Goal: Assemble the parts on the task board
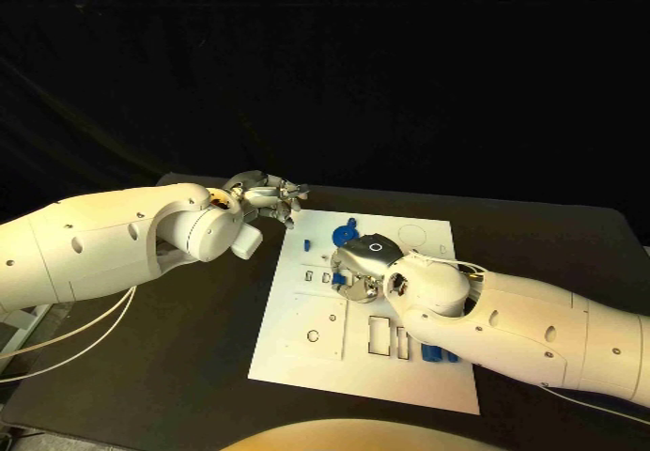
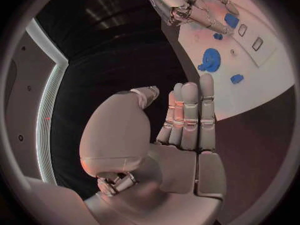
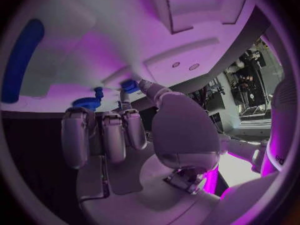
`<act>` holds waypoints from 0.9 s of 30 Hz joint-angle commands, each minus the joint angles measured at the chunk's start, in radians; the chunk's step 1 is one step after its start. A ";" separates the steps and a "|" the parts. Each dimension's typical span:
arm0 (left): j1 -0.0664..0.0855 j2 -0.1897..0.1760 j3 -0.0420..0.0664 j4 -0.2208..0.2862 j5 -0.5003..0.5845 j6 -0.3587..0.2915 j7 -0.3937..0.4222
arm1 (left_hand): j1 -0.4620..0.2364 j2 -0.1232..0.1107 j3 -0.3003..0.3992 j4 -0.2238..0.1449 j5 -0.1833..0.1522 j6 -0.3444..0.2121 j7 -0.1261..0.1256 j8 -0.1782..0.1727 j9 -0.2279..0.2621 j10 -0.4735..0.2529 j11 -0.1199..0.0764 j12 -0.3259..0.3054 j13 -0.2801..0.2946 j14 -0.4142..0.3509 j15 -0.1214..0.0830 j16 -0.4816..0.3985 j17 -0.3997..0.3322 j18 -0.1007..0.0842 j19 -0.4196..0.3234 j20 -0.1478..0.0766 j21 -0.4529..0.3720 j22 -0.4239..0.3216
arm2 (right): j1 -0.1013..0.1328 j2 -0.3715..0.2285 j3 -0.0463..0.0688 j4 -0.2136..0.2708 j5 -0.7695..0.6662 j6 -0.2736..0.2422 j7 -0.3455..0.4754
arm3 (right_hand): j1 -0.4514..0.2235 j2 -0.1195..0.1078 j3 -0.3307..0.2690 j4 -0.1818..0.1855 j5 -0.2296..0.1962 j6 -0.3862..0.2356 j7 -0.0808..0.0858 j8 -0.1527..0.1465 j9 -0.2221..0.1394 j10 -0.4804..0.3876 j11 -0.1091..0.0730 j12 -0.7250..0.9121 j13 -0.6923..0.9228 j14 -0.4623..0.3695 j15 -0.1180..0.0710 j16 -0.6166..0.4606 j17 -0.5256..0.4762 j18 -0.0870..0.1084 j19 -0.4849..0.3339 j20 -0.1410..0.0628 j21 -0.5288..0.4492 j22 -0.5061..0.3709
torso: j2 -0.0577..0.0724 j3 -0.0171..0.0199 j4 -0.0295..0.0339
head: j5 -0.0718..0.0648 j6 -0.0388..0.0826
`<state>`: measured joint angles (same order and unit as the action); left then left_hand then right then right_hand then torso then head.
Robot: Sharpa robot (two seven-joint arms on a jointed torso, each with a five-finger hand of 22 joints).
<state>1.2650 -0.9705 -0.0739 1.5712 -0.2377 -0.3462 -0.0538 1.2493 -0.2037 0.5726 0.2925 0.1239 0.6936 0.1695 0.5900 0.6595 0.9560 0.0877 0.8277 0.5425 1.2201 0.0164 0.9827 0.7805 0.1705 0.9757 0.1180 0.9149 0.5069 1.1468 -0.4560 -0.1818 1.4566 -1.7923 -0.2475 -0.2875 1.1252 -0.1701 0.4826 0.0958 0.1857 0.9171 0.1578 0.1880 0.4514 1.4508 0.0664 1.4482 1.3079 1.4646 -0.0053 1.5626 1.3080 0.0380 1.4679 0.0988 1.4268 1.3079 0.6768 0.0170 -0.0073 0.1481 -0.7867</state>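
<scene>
Right hand (image 1: 363, 271) rests low over the white board (image 1: 339, 376), thumb and a finger pinching a small blue part (image 3: 129, 85); a blue gear (image 2: 210, 60) lies just beyond it; left hand (image 1: 260, 199) hovers off the board's far corner, fingers straight, holding nothing.

No legible text, label, brand, number or sign on the task board (image 1: 355, 371), on the blue parts (image 1: 344, 230) standing on it, or on either arm. The board carries only blank cut-outs and outlines, without lettering. Small dark marks on the arm shells are too small to read
</scene>
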 commanded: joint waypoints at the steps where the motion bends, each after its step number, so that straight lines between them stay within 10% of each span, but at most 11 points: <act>1: 0.001 0.001 0.001 0.002 -0.008 0.017 -0.001 | 0.002 0.004 0.005 -0.001 0.002 -0.006 -0.002 0.005 -0.001 -0.005 0.000 -0.006 -0.001 -0.007 0.003 -0.003 -0.001 0.013 0.008 0.002 -0.007 -0.001 | -0.001 0.001 -0.001 -0.002 0.000 0.016 -0.007 | 0.001 -0.003 0.002 0.004 0.005 0.008 -0.006 0.007 0.000 0.004 0.004 -0.001 0.127 0.100 0.005 -0.001 0.233 0.001 0.014 0.006 -0.004 0.173 | 0.000 0.0003 -0.0011 | 0.003 -0.001; 9: 0.001 0.002 0.001 0.001 -0.008 0.018 -0.003 | 0.002 0.004 0.005 -0.001 0.002 -0.006 -0.002 0.005 -0.001 -0.005 0.000 -0.006 -0.001 -0.007 0.003 -0.003 -0.001 0.013 0.008 0.002 -0.007 -0.001 | -0.001 0.003 -0.001 -0.003 -0.002 0.023 -0.016 | 0.066 0.052 0.071 -0.030 -0.113 0.042 -0.022 0.040 0.009 0.009 -0.011 0.003 0.132 0.100 -0.007 -0.001 0.235 0.000 0.017 -0.003 -0.003 0.177 | 0.000 0.0006 -0.0027 | 0.003 -0.004; 27: 0.001 0.001 0.001 0.001 -0.009 0.017 -0.003 | 0.004 0.005 0.006 -0.002 0.002 -0.006 -0.002 0.006 -0.003 -0.005 0.000 -0.006 -0.004 -0.007 0.003 -0.004 -0.002 0.013 0.009 0.002 -0.009 -0.002 | -0.004 -0.008 0.000 0.012 0.003 -0.088 0.003 | 0.080 0.061 0.107 -0.069 -0.090 0.064 -0.037 0.076 0.023 0.023 -0.024 0.015 0.145 0.103 -0.019 0.003 0.246 -0.005 0.030 -0.014 0.018 0.192 | -0.002 0.0021 -0.0024 | 0.002 0.000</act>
<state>1.2648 -0.9704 -0.0739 1.5701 -0.2427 -0.3435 -0.0618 1.2493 -0.2037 0.5725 0.2925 0.1239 0.6936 0.1695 0.5900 0.6574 0.9560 0.0876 0.8276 0.5403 1.2201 0.0164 0.9827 0.7804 0.1704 0.9794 0.1216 0.9102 0.5060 1.1441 -0.4617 -0.1823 1.4639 -1.7897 -0.2749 -0.2947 1.2074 -0.1045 0.5839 0.0299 0.0853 0.9622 0.1353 0.2423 0.4567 1.4671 0.0501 1.4575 1.3076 1.4682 -0.0165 1.5626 1.3077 0.0379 1.4678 0.0912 1.4378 1.3076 0.6756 0.0189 -0.0095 0.1516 -0.7904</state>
